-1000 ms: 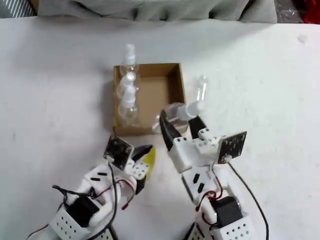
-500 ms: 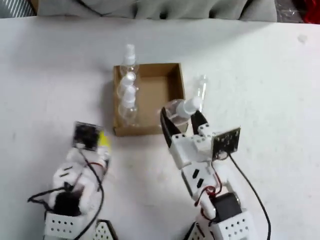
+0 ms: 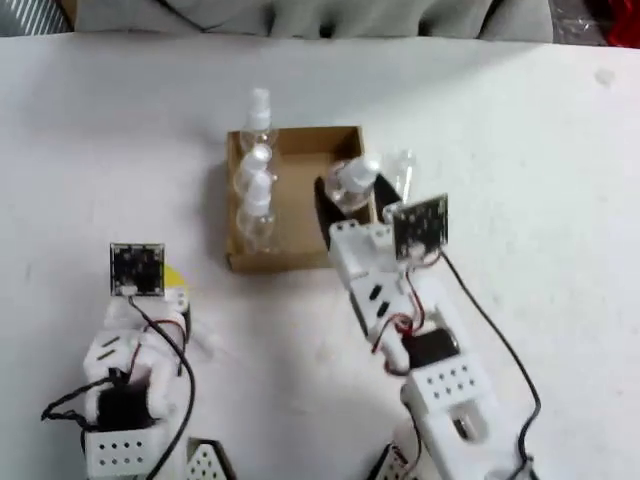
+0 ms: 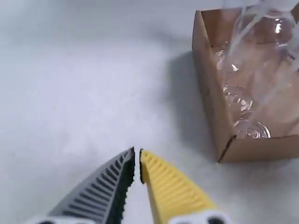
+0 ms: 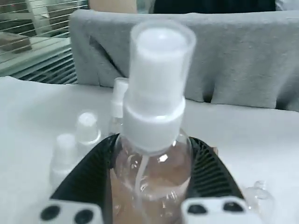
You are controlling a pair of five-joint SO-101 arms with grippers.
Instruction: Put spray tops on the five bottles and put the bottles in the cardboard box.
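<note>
Several clear bottles [image 3: 256, 195] crowd the left wall of the cardboard box [image 3: 300, 258]; overlap hides the count. Right gripper [image 3: 350, 192] pinches a capped bottle [image 5: 152, 172] upright over the box's right side, base hidden. Left gripper [image 4: 136, 161] above the table [image 4: 70, 70] beside the box, jaws pressed together.

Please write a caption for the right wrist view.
Right end effector grips a capped spray bottle; other bottles stand beyond.
</note>
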